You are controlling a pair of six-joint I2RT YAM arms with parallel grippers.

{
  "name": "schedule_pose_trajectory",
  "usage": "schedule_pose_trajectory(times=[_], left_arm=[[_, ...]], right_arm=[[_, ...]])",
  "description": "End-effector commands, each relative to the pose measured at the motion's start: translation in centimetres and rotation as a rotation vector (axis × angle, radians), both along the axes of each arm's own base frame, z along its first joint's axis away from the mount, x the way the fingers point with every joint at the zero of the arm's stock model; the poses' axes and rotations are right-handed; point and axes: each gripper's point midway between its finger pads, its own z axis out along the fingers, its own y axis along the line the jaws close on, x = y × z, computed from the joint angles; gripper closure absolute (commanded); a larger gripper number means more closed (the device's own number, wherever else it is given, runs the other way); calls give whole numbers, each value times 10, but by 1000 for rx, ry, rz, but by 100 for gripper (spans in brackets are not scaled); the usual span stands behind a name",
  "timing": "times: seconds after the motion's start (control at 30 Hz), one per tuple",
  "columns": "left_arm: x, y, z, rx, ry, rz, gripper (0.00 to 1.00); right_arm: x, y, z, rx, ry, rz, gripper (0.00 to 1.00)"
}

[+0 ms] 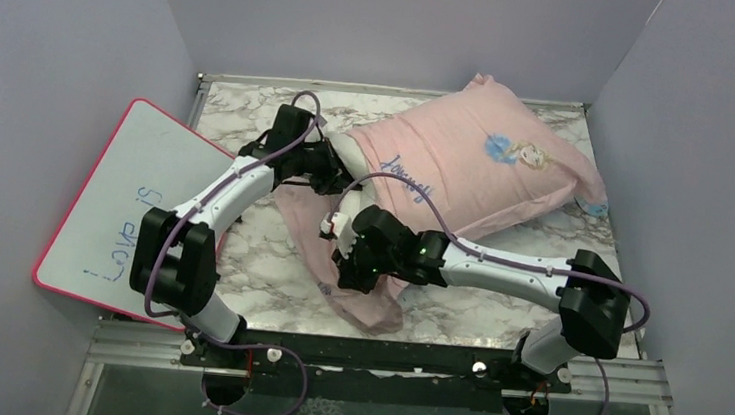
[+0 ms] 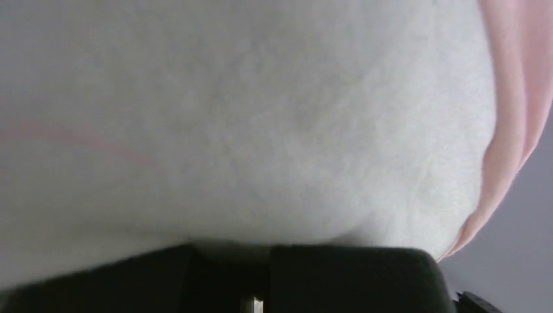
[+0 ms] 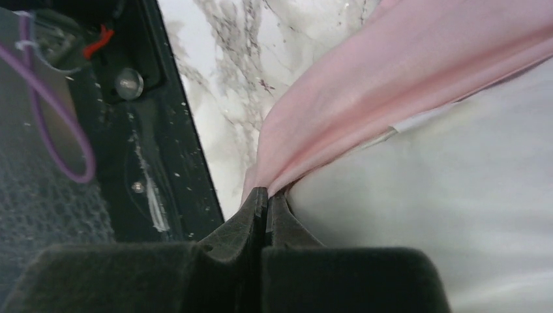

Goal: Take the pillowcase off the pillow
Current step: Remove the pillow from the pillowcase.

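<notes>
**Right gripper** (image 3: 264,195): jaws fully closed, pinching a fold of the pillowcase (image 3: 391,72) at their tips. The pink cloth runs up and away from the grip. White fabric of the pillow (image 3: 424,215) lies just beside the jaws, and the marbled table (image 3: 228,98) shows behind the fold. In the top view this gripper sits over the near middle of the table, above a loose, crumpled tail of pink fabric.

**Left gripper** (image 1: 331,174): closed against the exposed white end of the pillow. In its wrist view the white cushion fills almost the whole picture and hides the fingertips. A strip of pink pillowcase runs down the right edge.

**Pillowcase and pillow:** the pillow lies at an angle across the far half of the table, its far corner toward the back wall. The pillowcase covers most of it, pink side up, showing a princess print and purple lettering, with a little blue at the far right corner. Only the pillow's left end is bare. From there the slack cloth trails toward the near edge.

**Surroundings:** a pink-edged whiteboard (image 1: 133,207) with blue writing leans at the table's left side.
</notes>
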Motion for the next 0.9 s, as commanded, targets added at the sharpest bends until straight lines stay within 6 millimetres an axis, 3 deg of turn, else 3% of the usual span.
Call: schedule_pose_trajectory(times=[0.0, 0.17, 0.23, 0.43, 0.57, 0.63, 0.77, 0.87], left_arm=[[91, 22, 100, -140, -345, 173, 100], [80, 60, 94, -150, -320, 237, 100], [75, 80, 89, -155, -306, 274, 100], [74, 117, 94, -162, -312, 302, 100], [81, 129, 91, -176, -302, 316, 100], [85, 129, 92, -193, -302, 310, 100], [93, 133, 98, -197, -314, 317, 100], [94, 133, 99, -198, -317, 313, 100]], right_arm=[[-97, -38, -45, -231, 237, 219, 99], [-28, -51, -58, -277, -10, -195, 99], [-16, -52, -57, -254, -56, -254, 99], [-26, -55, -87, -324, -24, -185, 99], [-76, -46, -85, -271, 147, 105, 99], [-83, -47, -82, -268, 178, 132, 99], [-82, -62, -93, -341, 164, 141, 99], [-50, -73, -106, -437, 57, -57, 99]])
